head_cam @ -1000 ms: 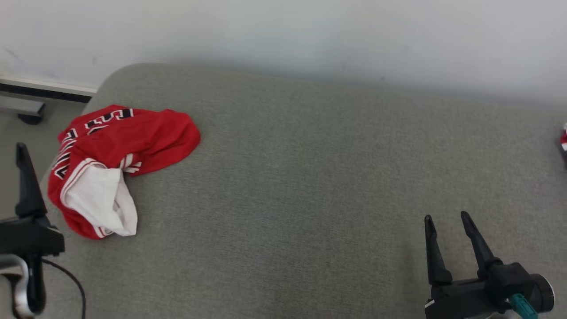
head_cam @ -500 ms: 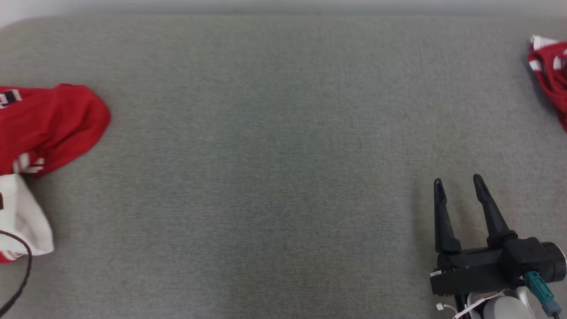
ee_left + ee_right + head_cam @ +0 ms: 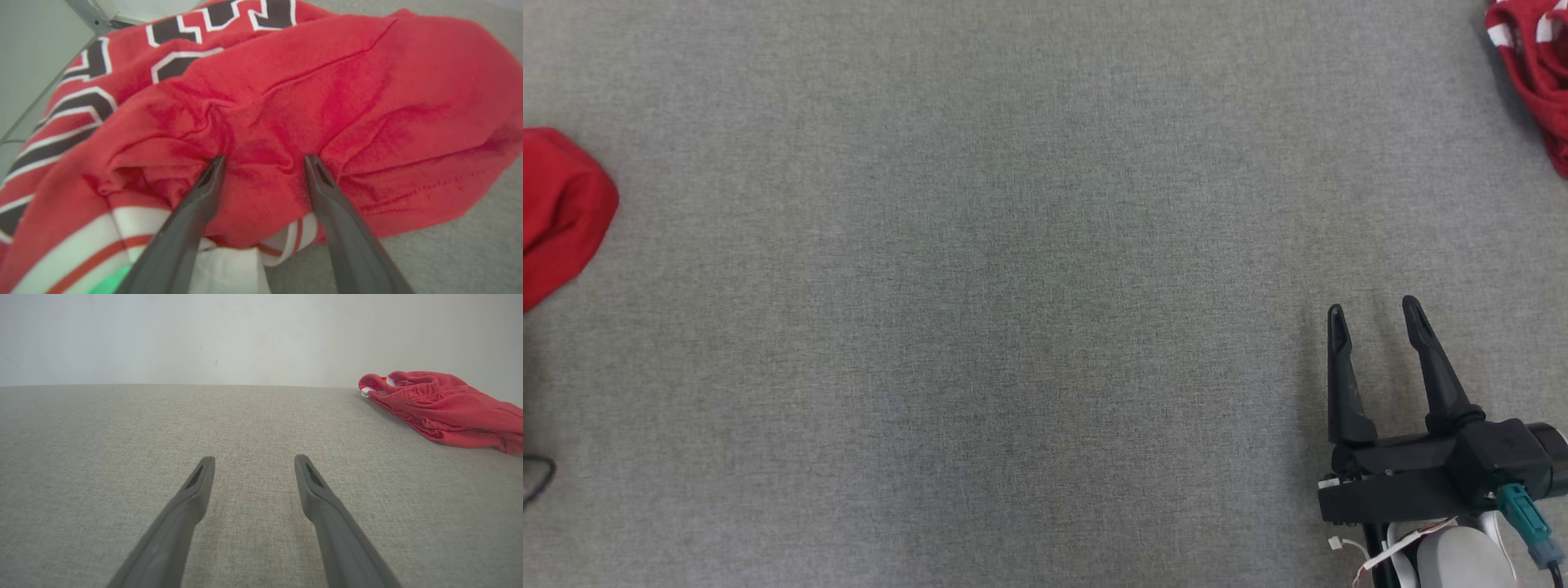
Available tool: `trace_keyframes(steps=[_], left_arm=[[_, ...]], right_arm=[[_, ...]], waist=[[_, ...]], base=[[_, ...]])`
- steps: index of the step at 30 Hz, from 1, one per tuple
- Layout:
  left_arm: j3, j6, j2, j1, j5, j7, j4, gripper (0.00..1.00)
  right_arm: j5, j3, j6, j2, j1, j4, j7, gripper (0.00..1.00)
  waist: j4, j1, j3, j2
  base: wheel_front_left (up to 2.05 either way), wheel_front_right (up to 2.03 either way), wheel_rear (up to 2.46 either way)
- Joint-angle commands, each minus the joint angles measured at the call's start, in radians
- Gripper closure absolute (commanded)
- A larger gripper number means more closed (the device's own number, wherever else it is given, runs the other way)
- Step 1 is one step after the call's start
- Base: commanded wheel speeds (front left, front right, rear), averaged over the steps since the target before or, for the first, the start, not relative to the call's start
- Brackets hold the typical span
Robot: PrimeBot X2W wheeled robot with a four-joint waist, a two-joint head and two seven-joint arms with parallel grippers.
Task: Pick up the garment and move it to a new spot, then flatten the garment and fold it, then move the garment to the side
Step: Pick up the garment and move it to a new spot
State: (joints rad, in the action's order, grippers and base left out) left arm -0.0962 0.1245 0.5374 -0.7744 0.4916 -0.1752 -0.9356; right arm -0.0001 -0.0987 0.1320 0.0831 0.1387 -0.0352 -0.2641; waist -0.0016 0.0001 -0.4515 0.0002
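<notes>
Fingers [image 3: 192,212] of the left gripper [image 3: 263,161] are spread wide, both tips set right against the jersey [image 3: 347,81], and a bunched ridge of red cloth sits between them, nothing pinched. That jersey is a crumpled heap, red with black letters edged in white along its far side, and white and red striped trim plus a patch of white lining just under the fingers. It lies on the grey surface [image 3: 470,253], close to that surface's edge. Over on the other side, the right gripper [image 3: 1374,309] has its fingers [image 3: 179,522] apart too, with nothing between them, pointing out low over bare grey cloth [image 3: 254,458]. From the head camera, one red corner of the jersey [image 3: 564,204] pokes in at the far left, well apart from the right gripper, with a wide open stretch of surface [image 3: 1013,286] between them. Up at the far right lies a second red garment [image 3: 1535,73], rumpled, white trim showing at its near end [image 3: 445,404], away from the right gripper's fingers. Behind the surface stands a plain pale wall [image 3: 245,335].
</notes>
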Motion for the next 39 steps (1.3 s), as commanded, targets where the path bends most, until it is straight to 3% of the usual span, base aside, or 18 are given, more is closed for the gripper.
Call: trace_keyframes(steps=[1,8,9,10,11,20,27,39], left_arm=[[0.013,0.005,-0.003,-0.004,0.012,-0.062,-0.045,0.00],[0.033,0.003,0.003,-0.033,0.035,-0.126,-0.103,0.00],[0.036,0.003,0.006,-0.033,0.037,-0.121,-0.107,0.71],[0.036,0.004,0.009,-0.032,0.039,-0.108,-0.109,0.71],[0.038,0.004,0.009,-0.034,0.041,-0.096,-0.111,1.00],[0.020,0.002,0.000,-0.110,0.039,0.172,-0.068,1.00],[0.063,0.004,-0.020,-0.198,0.020,0.292,-0.010,1.00],[0.290,0.005,-0.048,-0.222,0.024,0.286,0.305,1.00]], right_arm=[[-0.003,-0.001,-0.003,0.003,0.002,0.001,0.000,0.00],[-0.005,0.001,-0.003,0.011,0.002,-0.005,0.000,0.00],[-0.006,0.001,-0.003,0.012,0.002,-0.006,0.000,0.00],[-0.006,0.001,-0.003,0.013,0.002,-0.007,0.000,0.00],[-0.007,0.002,-0.003,0.014,0.003,-0.008,0.000,0.00],[-0.008,-0.001,-0.003,0.021,-0.014,-0.017,0.000,0.00],[-0.007,0.020,-0.003,0.008,-0.006,-0.048,0.000,0.00],[0.019,0.030,-0.003,-0.022,-0.039,-0.076,0.000,0.00]], waist=[[-0.001,-0.0001,-0.003,-0.0002],[0.002,-0.0001,0.006,-0.0002],[0.003,-0.0001,0.008,-0.0002],[0.004,-0.0001,0.010,-0.0002],[0.004,-0.0001,0.012,-0.0002],[0.026,-0.0001,0.066,-0.0002],[0.025,-0.0001,0.132,-0.0002],[-0.082,-0.0001,0.241,-0.0002]], base=[[0.00,0.00,0.00],[0.00,0.00,0.00],[0.00,0.00,0.00],[0.00,0.00,0.00],[0.00,0.00,0.00],[0.00,0.00,0.00],[0.00,0.00,0.00],[0.00,0.00,0.00]])
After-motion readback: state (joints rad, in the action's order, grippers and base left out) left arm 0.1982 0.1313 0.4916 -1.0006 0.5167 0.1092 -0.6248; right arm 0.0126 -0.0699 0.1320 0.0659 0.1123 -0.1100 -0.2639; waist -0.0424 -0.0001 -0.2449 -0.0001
